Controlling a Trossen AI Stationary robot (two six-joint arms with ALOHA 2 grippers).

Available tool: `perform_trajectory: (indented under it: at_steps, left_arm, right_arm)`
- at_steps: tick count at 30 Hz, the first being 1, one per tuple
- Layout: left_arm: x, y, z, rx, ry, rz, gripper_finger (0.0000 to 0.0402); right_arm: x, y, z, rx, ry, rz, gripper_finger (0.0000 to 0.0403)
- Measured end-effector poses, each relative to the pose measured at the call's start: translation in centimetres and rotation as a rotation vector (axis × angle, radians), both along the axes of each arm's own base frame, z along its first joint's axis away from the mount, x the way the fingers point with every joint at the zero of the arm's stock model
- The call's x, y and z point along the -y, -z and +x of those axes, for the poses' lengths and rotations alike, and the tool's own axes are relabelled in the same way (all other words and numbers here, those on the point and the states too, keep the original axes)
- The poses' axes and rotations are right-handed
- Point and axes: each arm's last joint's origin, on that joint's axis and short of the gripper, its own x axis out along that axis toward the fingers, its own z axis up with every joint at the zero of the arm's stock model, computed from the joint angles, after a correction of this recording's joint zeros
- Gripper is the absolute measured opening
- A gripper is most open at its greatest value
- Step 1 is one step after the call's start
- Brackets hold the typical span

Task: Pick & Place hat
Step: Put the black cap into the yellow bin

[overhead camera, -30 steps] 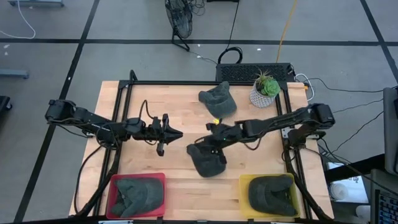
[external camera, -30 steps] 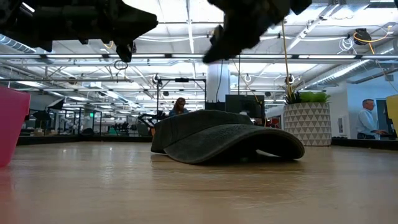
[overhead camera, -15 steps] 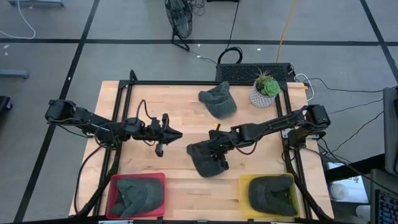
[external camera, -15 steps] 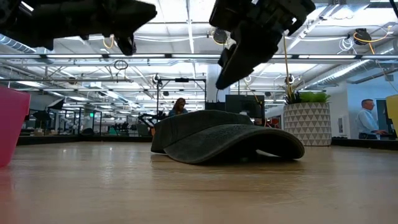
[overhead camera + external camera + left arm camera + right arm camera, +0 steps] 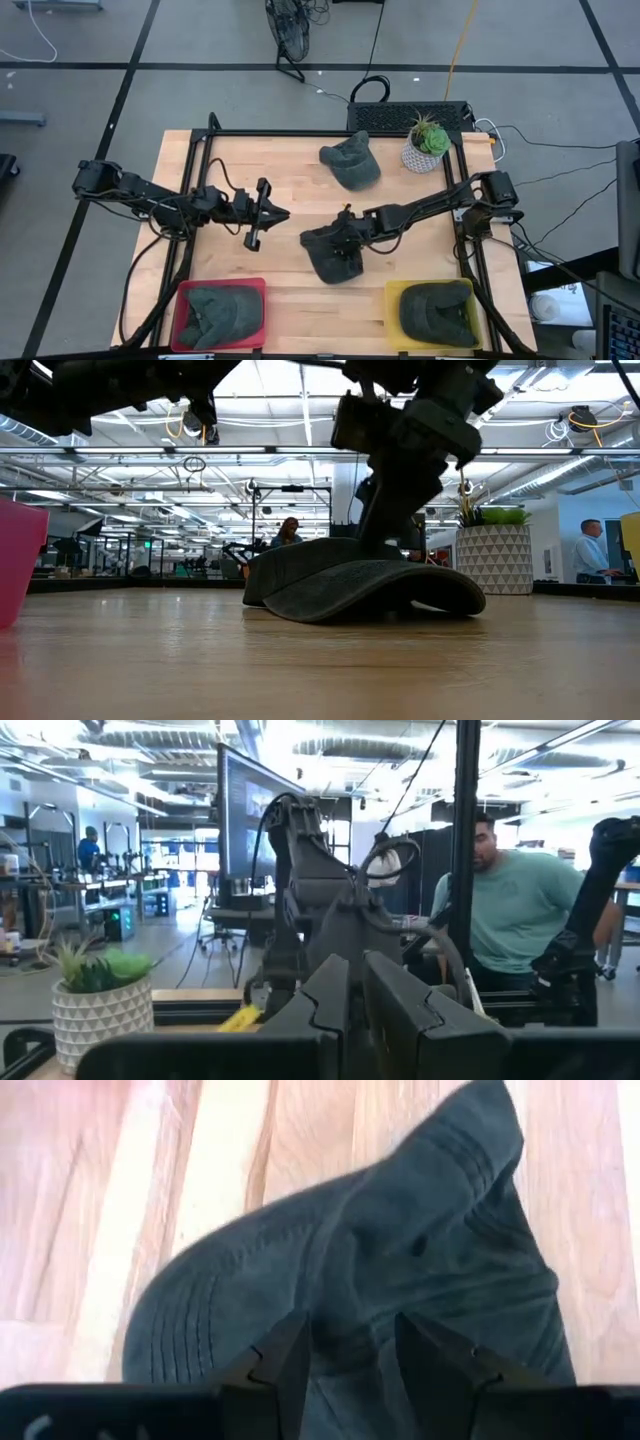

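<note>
A dark grey hat (image 5: pixel 335 264) lies on the wooden table (image 5: pixel 290 180) near its middle, resting on its brim and lower rim (image 5: pixel 360 595). My right gripper (image 5: pixel 337 240) stands open directly over it, fingers pointing down at the crown (image 5: pixel 420 1250). My left gripper (image 5: pixel 284 213) hovers shut and empty above the table, left of the hat. A second dark hat (image 5: pixel 350 162) lies near the far edge. My right gripper comes at the hat's crown (image 5: pixel 350 1310) from above, its open fingers (image 5: pixel 285 1360) standing one on each side of a ridge of cloth. In the low view the fingertips (image 5: pixel 385 540) reach the top of the crown. The hat lies flat on the table.
A red bin (image 5: pixel 220 312) at the near left and a yellow bin (image 5: pixel 437 312) at the near right each hold a dark hat. A potted plant (image 5: pixel 426 146) stands at the far right. A black frame (image 5: pixel 200 150) borders the table. People are in the room beyond.
My right gripper has opened, gone toward the table's near edge and come down from above the hat onto its crown. The hat has stayed in place.
</note>
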Motion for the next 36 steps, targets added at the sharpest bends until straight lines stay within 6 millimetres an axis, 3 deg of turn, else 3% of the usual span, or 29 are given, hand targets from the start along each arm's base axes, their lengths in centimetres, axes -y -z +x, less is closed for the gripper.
perform_trajectory:
  at_steps: [10,23,31,36]
  left_arm:
    - [-0.5,0.1,0.1,-0.013,-0.019,-0.012,0.0037]
    - [-0.5,0.2,0.1,-0.030,-0.013,-0.035,0.0037]
    - [-0.5,0.2,0.1,-0.027,-0.031,-0.009,0.0037]
    - [-0.6,0.2,0.1,-0.024,-0.044,-0.013,0.0037]
  right_arm:
    - [-0.1,0.4,-0.1,-0.022,0.027,0.015,0.0121]
    - [0.0,0.6,-0.2,-0.025,0.020,0.012,0.0010]
    - [-0.1,0.6,-0.2,-0.037,0.107,0.058,0.0020]
    - [0.7,-1.2,-1.4,-0.026,0.280,-0.049,0.0006]
